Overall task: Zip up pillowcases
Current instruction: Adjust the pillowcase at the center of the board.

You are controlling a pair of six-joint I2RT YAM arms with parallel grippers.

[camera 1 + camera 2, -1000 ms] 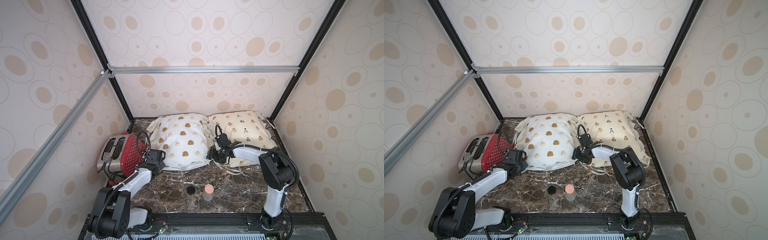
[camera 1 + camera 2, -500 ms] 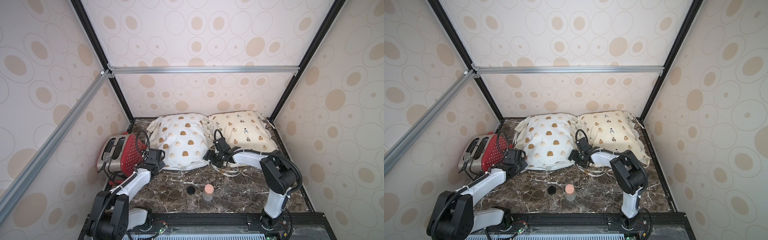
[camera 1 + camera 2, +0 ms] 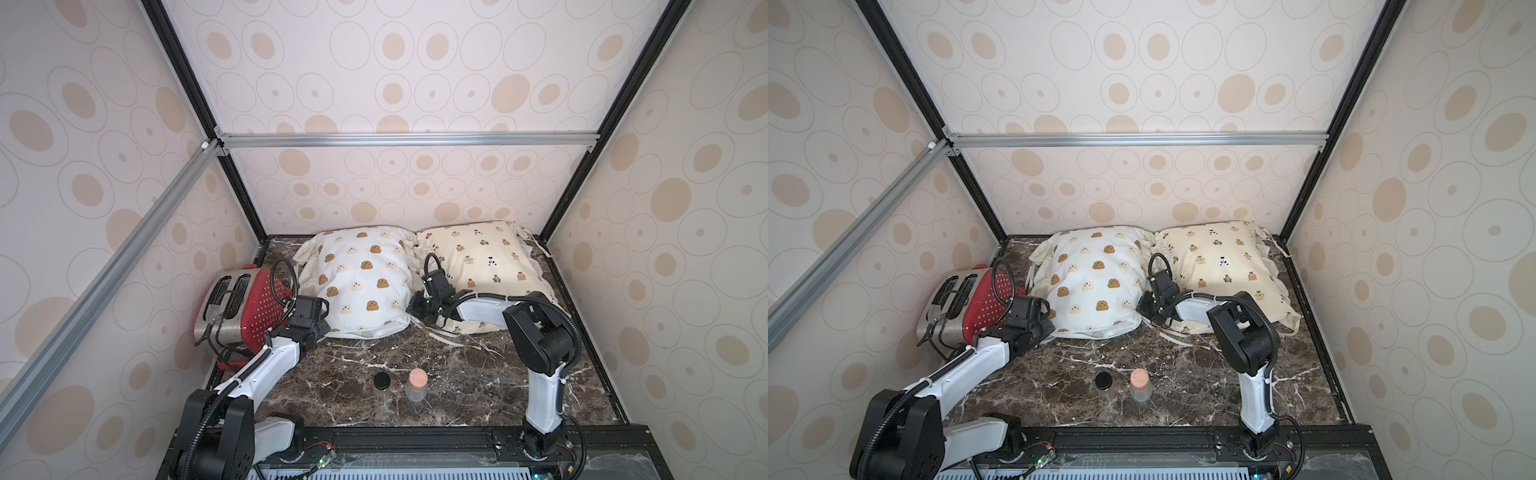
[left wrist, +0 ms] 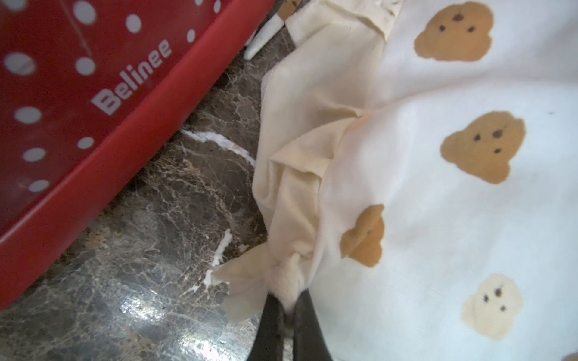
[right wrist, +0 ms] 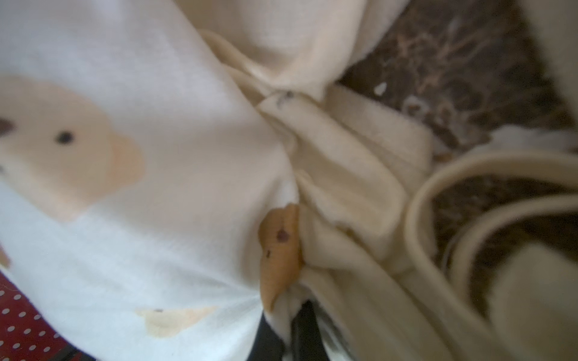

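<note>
1. Lying at the back of the marble table [image 3: 457,374], the white pillowcase [image 3: 361,286] is seen touching the cream bear-print pillowcase [image 3: 486,257].
2. The white pillowcase's front corner ruffle [image 4: 291,268], beside the red toaster [image 3: 249,307], is pinched by the tightly closed left jaws.
3. Its other front corner, near loose tie strings [image 5: 419,218], is pinched by the closed right jaws.
</note>
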